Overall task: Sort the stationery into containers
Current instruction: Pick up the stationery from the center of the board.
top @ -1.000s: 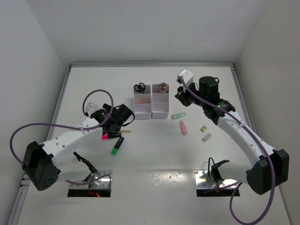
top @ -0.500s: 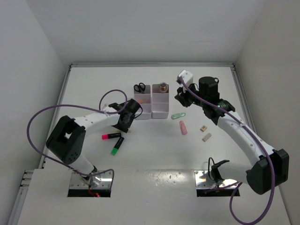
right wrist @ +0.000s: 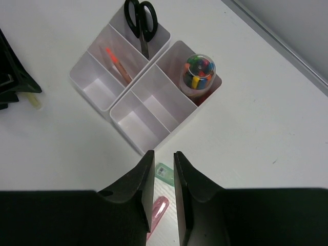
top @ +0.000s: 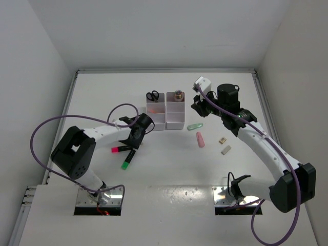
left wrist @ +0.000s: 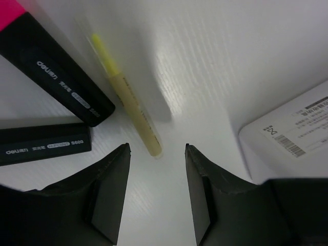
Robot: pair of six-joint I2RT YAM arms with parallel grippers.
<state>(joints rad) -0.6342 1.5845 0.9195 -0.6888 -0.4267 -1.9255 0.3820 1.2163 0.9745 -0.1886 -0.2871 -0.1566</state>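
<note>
Two white containers [top: 156, 114] [top: 175, 114] stand side by side at the table's middle back. The left one holds black-handled scissors [top: 152, 96] and an orange and tan stick [right wrist: 117, 65]. My left gripper [top: 137, 137] is open and empty, low over the table, with the yellow stick [left wrist: 130, 100] lying just ahead of its fingertips. The pink highlighter [top: 120, 149] and green highlighter [top: 127, 160] lie beside it. My right gripper [right wrist: 163, 152] hovers above the green clip [top: 195, 126] and pink tube [top: 200, 139], its jaws a narrow gap apart and empty.
A clear jar of coloured bits [right wrist: 199, 72] sits in the right container's far compartment. Two beige blocks [top: 222, 139] [top: 226, 149] lie right of the pink tube. A corner of the left container [left wrist: 292, 133] is close to my left gripper. White walls enclose the table.
My left arm has swung its elbow back and its gripper has shifted right and down to the yellow stick. The right arm has not moved.
</note>
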